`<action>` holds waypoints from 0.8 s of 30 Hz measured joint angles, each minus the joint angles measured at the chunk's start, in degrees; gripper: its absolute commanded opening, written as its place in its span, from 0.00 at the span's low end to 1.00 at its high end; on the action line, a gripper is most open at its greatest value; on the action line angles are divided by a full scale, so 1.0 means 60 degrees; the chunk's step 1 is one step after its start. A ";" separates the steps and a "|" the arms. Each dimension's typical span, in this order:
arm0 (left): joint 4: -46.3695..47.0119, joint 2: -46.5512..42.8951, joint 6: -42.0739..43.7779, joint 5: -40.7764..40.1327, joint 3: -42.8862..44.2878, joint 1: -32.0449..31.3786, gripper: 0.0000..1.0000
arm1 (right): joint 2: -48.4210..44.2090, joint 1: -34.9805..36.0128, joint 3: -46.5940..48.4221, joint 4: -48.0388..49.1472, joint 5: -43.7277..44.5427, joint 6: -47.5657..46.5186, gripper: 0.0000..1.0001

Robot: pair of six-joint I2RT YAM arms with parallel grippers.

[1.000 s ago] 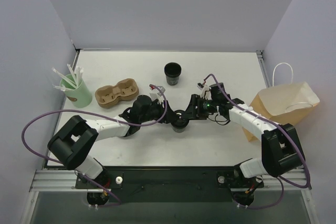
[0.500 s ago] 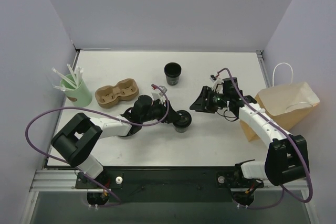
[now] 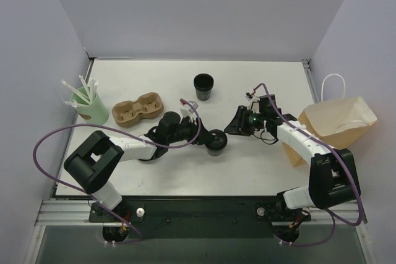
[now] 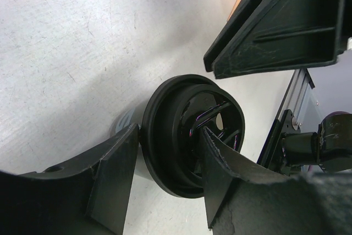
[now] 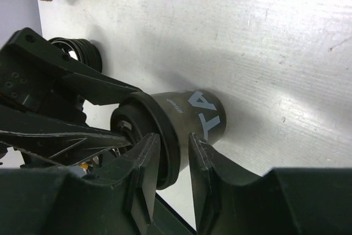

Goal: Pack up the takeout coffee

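The takeout coffee (image 3: pixel 214 143) stands near the middle of the tabletop (image 3: pixel 148 78), with the left gripper (image 4: pixel 168 136) reaching in from its left, one finger on each side of the lid. The right gripper (image 5: pixel 174 144) sits just to its right and behind, apart from it. A ribbed stack (image 3: pixel 203 86) stands behind; a cup carrier (image 3: pixel 137 109) and a cup of straws (image 3: pixel 86 104) lie to the left, and a paper bag (image 3: pixel 337 122) sits at the right edge.

Robot lab test cell, not a café; bare white table (image 3: pixel 185 174) boxed by plain lavender walls (image 3: pixel 204 10) left, far, right; metal rail (image 3: pixel 62 211) along near edge under my arm bases; purple cables (image 3: pixel 35 154) looping loose; only café goods about: takeout coffee (image 3: pixel 215 143), paper bag (image 3: pixel 337 122), cup carrier (image 3: pixel 137 109), cup of straws, ribbed stack.
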 measured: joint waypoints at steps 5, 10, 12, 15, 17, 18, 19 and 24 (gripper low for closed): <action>0.0080 0.0047 -0.0007 0.0004 0.0000 -0.0007 0.56 | 0.0007 -0.0018 -0.0685 0.0831 -0.0084 0.0448 0.28; 0.0098 0.0058 -0.0011 -0.0069 -0.0004 -0.0036 0.56 | -0.0029 -0.0091 -0.1268 0.2011 -0.0342 0.0965 0.20; 0.0157 0.0058 -0.0015 -0.0160 -0.0033 -0.0066 0.56 | -0.0073 -0.0102 -0.1497 0.2488 -0.0404 0.1158 0.18; 0.0335 0.0058 -0.0058 -0.0251 -0.0138 -0.0098 0.55 | -0.0240 -0.0109 -0.1942 0.3217 -0.0408 0.1406 0.19; 0.0550 0.0062 -0.0087 -0.0324 -0.0244 -0.0124 0.55 | -0.0372 -0.0146 -0.2269 0.3708 -0.0408 0.1548 0.19; 0.0659 0.0076 -0.0102 -0.0361 -0.0295 -0.0135 0.55 | -0.0412 -0.0153 -0.2422 0.3967 -0.0408 0.1639 0.18; 0.0776 0.0091 -0.0120 -0.0397 -0.0350 -0.0142 0.55 | -0.0430 -0.0160 -0.2557 0.4218 -0.0408 0.1705 0.18; 0.1424 0.0178 -0.0313 -0.0561 -0.0674 -0.0182 0.55 | -0.0437 -0.0168 -0.3297 0.5610 -0.0390 0.2047 0.18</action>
